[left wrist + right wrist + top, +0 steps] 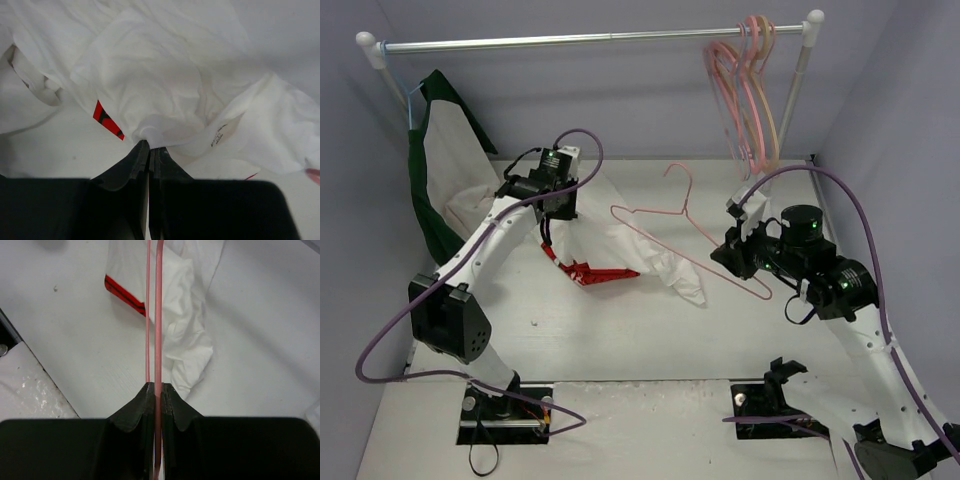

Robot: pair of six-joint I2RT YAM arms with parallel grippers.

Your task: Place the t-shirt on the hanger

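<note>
As we start at the far left, one white shirt with dark green trim [432,175] hangs from the single rail [590,41], draped down the wall side beside the left arm. Moving in, the left gripper [559,214] is raised above the table [620,340], jaws pressed together with a pinch of white cloth bunched at their tips; the left wrist view shows that fold caught tight [149,146]. That's the t-shirt [625,243], crumpled on the tabletop mid-scene, one patch of red print peeking out at its near edge. So two shirts in all, one hung, one heaped.

Over its right part lies the hanger [686,214], thin and pink, hook pointing toward the back wall. The right gripper [730,258] is clamped on its wire, jaws closed around the pink rod in the right wrist view [156,390].

Far right, a cluster of pink and peach hangers [748,100] dangles from the rail: at least three, overlapping too much for an exact count.
</note>
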